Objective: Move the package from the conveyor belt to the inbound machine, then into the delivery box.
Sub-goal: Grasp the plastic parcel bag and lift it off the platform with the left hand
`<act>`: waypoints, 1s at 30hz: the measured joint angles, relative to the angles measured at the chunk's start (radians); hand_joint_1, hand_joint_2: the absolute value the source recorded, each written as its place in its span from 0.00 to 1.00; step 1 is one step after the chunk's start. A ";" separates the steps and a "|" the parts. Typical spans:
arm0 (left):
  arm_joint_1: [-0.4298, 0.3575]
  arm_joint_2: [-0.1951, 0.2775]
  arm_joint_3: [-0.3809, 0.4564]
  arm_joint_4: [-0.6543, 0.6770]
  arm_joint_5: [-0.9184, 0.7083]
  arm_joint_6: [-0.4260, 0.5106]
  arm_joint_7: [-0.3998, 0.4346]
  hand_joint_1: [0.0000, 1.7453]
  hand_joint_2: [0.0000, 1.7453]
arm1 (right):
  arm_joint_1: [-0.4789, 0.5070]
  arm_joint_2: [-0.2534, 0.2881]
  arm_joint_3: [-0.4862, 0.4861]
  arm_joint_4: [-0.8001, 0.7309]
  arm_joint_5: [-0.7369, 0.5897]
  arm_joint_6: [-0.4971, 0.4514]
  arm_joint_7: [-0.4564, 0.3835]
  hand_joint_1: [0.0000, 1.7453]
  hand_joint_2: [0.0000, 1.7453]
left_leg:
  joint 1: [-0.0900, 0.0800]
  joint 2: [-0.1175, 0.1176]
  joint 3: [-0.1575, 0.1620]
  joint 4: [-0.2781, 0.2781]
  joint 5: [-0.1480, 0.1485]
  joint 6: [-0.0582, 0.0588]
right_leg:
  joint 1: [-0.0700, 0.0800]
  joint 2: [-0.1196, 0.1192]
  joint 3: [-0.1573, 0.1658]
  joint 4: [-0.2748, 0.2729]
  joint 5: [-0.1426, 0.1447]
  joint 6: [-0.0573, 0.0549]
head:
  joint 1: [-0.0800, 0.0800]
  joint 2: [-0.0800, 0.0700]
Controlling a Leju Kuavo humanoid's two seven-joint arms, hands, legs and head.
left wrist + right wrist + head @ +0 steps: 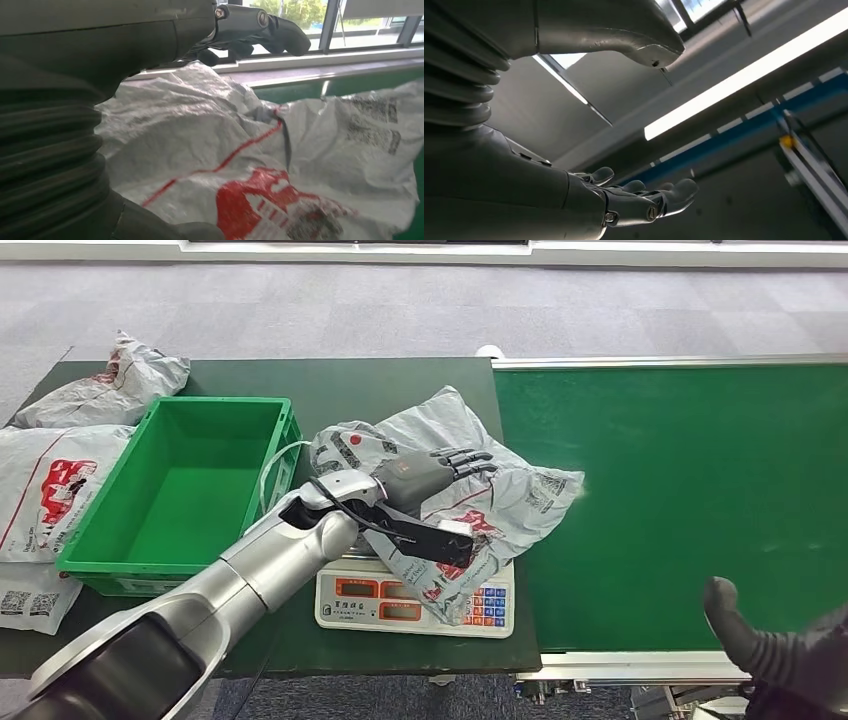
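Crumpled grey plastic package (480,490) resting on white scale (415,602) at 6 o'clock for weighing, left hand (440,472) fingers (270,30) released above.

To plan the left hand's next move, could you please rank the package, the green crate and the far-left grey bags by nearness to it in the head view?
1. package, under the left hand, on the scale.
2. green crate, to the left.
3. grey bags, beyond the crate.

The dark green desk (400,380) carries a green bin (180,490), a scale (400,602) and grey bags (60,470) at its left; the belt (690,490) adjoins it.
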 joint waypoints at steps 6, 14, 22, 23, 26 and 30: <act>0.031 -0.035 -0.027 0.076 0.016 0.013 -0.013 0.00 1.00 | -0.020 0.124 -0.017 -0.056 0.028 -0.011 -0.062 0.00 1.00 | 0.000 0.000 0.000 -0.001 0.000 0.000 | 0.000 0.000 0.000 0.001 0.000 0.000 | 0.000 0.000; 0.072 -0.054 -0.044 0.125 0.023 0.016 -0.017 0.00 1.00 | -0.046 0.187 -0.016 -0.057 0.029 -0.012 -0.063 0.00 1.00 | 0.000 0.000 0.000 0.000 0.000 0.000 | 0.000 0.000 0.000 0.000 0.000 0.000 | 0.000 0.000; 0.106 -0.076 -0.053 0.168 0.032 -0.011 -0.023 0.98 1.00 | -0.073 0.209 -0.010 -0.057 0.031 -0.011 -0.051 0.00 1.00 | 0.000 0.000 0.000 0.000 0.000 0.000 | 0.000 0.000 0.000 0.000 0.000 0.000 | 0.000 0.000; 0.113 -0.082 -0.057 0.175 0.031 -0.018 -0.024 1.00 1.00 | -0.079 0.210 -0.009 -0.057 0.034 -0.011 -0.045 0.00 1.00 | 0.000 -0.001 -0.001 0.000 0.000 0.000 | 0.000 -0.001 0.000 0.000 0.000 0.000 | 0.000 0.000; 0.126 -0.094 -0.072 0.192 0.019 -0.025 -0.024 1.00 1.00 | -0.081 0.213 -0.008 -0.057 0.033 -0.011 -0.041 0.00 1.00 | 0.000 -0.001 0.000 0.000 0.000 0.000 | 0.000 -0.001 0.001 0.000 0.000 0.000 | 0.000 0.000; 0.124 -0.097 -0.080 0.203 0.003 -0.001 -0.022 1.00 1.00 | -0.077 0.225 -0.003 -0.058 0.040 -0.011 -0.050 0.00 1.00 | 0.000 -0.001 0.000 0.000 0.000 0.000 | 0.000 -0.001 0.001 0.000 0.000 0.000 | 0.000 0.000</act>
